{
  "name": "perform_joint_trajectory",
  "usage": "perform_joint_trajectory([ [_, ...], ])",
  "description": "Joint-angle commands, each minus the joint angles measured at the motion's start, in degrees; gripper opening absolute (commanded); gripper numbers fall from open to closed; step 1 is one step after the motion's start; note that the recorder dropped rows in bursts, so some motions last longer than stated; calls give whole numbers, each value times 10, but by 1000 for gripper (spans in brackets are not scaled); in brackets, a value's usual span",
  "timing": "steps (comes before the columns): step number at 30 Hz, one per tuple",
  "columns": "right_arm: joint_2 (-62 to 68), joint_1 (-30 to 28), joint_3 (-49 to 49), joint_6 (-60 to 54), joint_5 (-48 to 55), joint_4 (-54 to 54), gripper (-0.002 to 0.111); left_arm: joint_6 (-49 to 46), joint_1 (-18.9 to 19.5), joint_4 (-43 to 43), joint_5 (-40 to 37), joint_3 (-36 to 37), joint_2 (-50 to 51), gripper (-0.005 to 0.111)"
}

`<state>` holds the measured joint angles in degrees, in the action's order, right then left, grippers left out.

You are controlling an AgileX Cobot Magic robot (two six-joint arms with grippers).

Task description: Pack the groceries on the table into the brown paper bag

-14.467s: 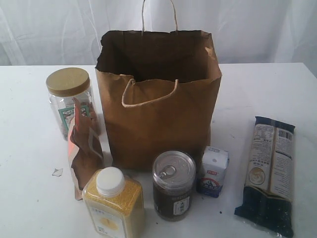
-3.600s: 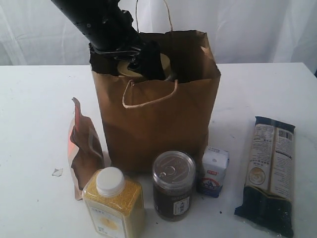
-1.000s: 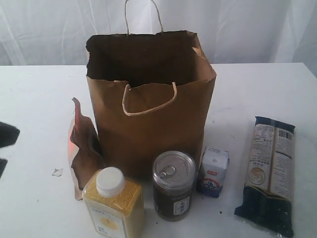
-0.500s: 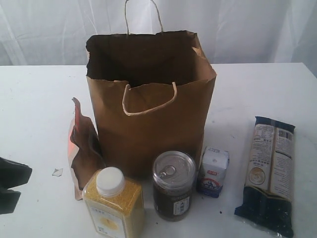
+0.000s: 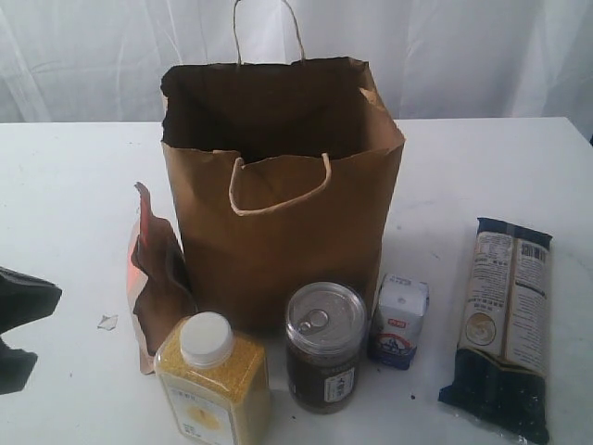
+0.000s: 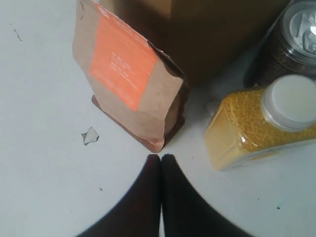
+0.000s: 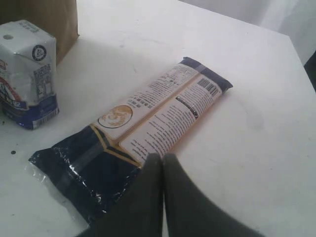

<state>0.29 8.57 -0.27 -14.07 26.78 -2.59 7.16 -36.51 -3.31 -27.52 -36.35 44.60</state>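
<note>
The brown paper bag (image 5: 278,195) stands open in the middle of the white table (image 5: 74,176). In front of it are the groceries: a brown pouch with an orange panel (image 5: 157,287) (image 6: 131,84), a white-capped bottle of yellow grain (image 5: 213,380) (image 6: 256,123), a pull-tab can (image 5: 324,348), a white-blue carton (image 5: 398,320) (image 7: 27,74) and a long dark noodle packet (image 5: 505,324) (image 7: 143,133). My left gripper (image 6: 161,157) is shut and empty, its tips high above the table, left of the pouch. My right gripper (image 7: 163,157) is shut and empty, above the noodle packet's long edge.
A small white crumb (image 5: 107,322) (image 6: 90,135) lies on the table left of the pouch. The left arm's dark body (image 5: 23,301) shows at the left edge of the exterior view. A white curtain (image 5: 463,56) hangs behind the table.
The left arm's dark shape at the left edge of the exterior view has come lower and slightly further in. The bag and the groceries have not moved.
</note>
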Motion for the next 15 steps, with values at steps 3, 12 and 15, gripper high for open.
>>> perform_joint_trajectory([
  [3, -3, 1, 3, -2, -3, -2, 0, -43, -28, -17, 155, 68, -49, 1],
  [12, -3, 1, 3, -2, -3, -2, 0, -38, -30, -15, 435, 283, -168, 1],
  [15, -3, 1, 3, -2, -3, -2, 0, -11, -30, -15, 433, 331, -208, 1],
])
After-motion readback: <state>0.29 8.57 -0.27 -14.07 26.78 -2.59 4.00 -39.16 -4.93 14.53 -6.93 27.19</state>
